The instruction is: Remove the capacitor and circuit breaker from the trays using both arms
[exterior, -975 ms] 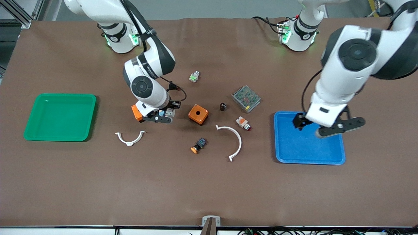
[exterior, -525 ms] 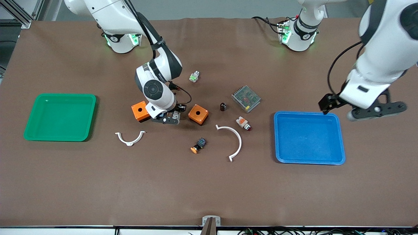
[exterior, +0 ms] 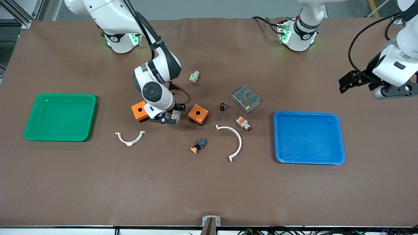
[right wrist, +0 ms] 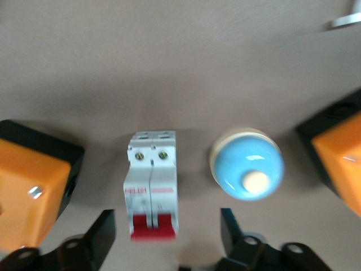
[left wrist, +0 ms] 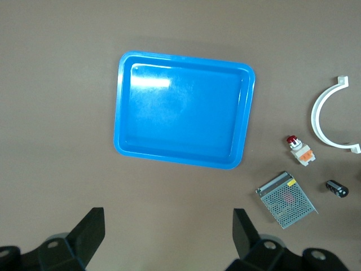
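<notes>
The breaker (right wrist: 151, 183), a white block with red levers, lies on the table between two orange boxes (exterior: 139, 111) (exterior: 198, 114). In the front view only a bit of the breaker (exterior: 176, 114) shows. My right gripper (right wrist: 168, 232) is open just above it, its fingers on either side of the red end; in the front view the right gripper (exterior: 164, 119) is low between the boxes. The capacitor (exterior: 223, 106) lies beside the mesh-covered unit (exterior: 246, 98) and also shows in the left wrist view (left wrist: 337, 188). My left gripper (exterior: 396, 91) is open and empty, high over bare table beside the blue tray (exterior: 308, 113).
A round blue-and-white button (right wrist: 247, 169) lies right beside the breaker. A white-and-orange push button (exterior: 243, 123), two white arcs (exterior: 130, 138) (exterior: 236, 140), an orange-capped button (exterior: 198, 146) and a green-white part (exterior: 194, 77) are scattered mid-table. A green tray (exterior: 60, 95) sits at the right arm's end.
My left gripper has risen from over the blue tray and swung out toward its own end of the table. My right gripper has come down a little between the orange boxes.
</notes>
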